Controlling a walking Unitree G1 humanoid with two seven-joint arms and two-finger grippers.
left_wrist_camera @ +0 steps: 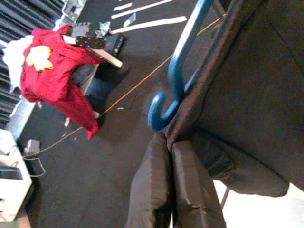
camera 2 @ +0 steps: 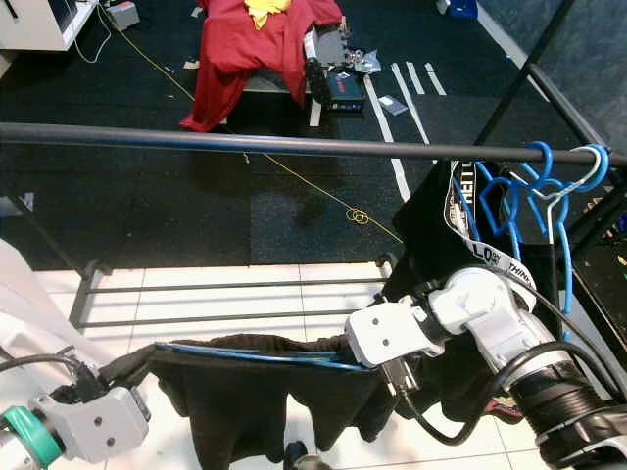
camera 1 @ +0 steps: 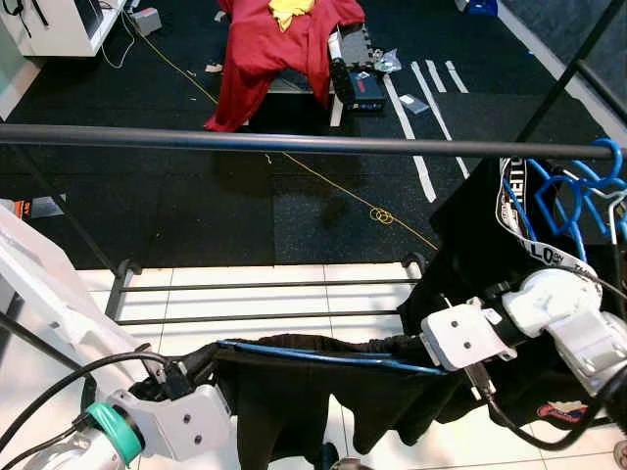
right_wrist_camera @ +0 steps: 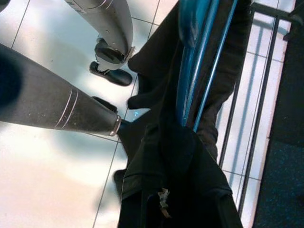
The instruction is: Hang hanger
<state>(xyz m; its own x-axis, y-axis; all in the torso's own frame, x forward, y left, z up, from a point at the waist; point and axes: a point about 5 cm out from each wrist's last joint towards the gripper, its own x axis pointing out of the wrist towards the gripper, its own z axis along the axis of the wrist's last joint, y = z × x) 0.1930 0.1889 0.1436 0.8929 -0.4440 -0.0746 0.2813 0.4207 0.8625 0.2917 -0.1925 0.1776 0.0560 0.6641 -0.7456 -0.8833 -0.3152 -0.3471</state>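
While the left hand (camera 1: 181, 377) is pinching the garment's edge and the right hand (camera 1: 411, 345) the blue hanger (camera 1: 323, 354) below the rail (camera 1: 294, 143), its draped black garment (camera 1: 294, 401) is risking sliding off.

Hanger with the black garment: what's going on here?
The robot holds a blue hanger draped with a black garment flat between both arms, below the dark rail. The left pincer is shut on the garment's edge beside one end of the hanger, the right pincer on the hanger's other end. It is not yet on the rail, where other blue hangers hang at the right end.
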